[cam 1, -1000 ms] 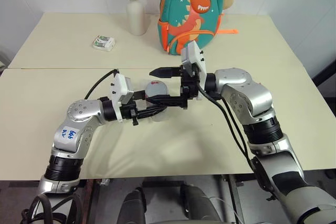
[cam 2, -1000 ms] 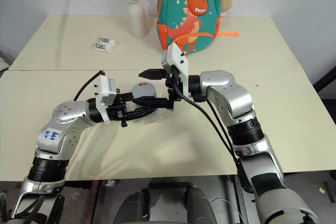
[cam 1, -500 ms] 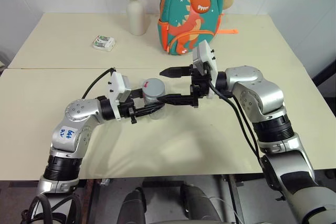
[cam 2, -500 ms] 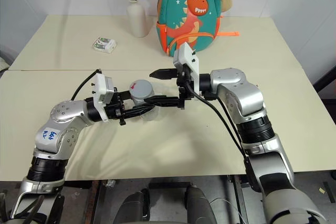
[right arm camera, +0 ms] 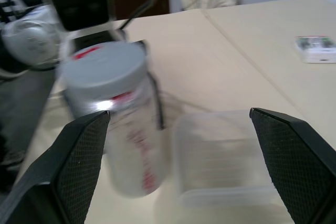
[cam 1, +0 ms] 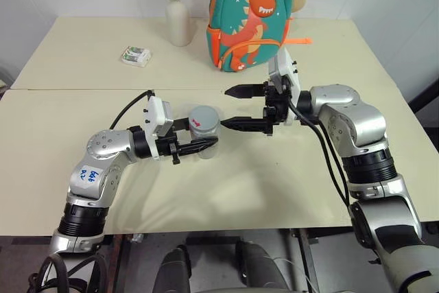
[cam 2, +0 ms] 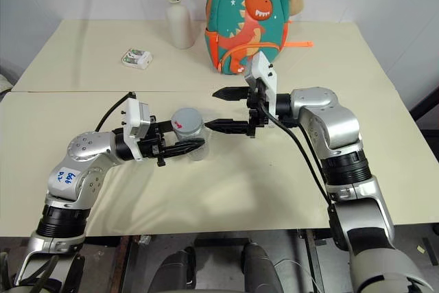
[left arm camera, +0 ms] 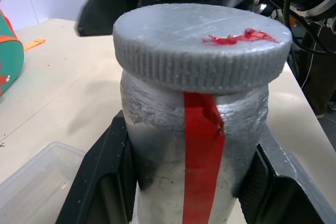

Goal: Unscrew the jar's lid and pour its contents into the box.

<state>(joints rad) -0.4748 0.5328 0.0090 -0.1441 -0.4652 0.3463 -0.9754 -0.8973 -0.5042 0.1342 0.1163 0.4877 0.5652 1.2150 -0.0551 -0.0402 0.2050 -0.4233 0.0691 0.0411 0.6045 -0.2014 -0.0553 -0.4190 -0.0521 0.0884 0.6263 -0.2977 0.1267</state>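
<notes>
Grey and ribbed at its edge, the lid is sitting screwed on the jar, which the left tool is gripping by its body, the two black fingers pressing against opposite sides above the bench. Red tape is running down the jar's side and a red smear is marking the lid's top. The silvery wall is hiding the contents. Just beside the jar, the right tool is hanging level with its jaws spread wide, holding nothing, its tips pointing at the lid and apart from it. The clear box is lying on the bench behind the jar, largely covered by it in the head views. A backpack, a vase and a small packet are standing well apart at the far side.
</notes>
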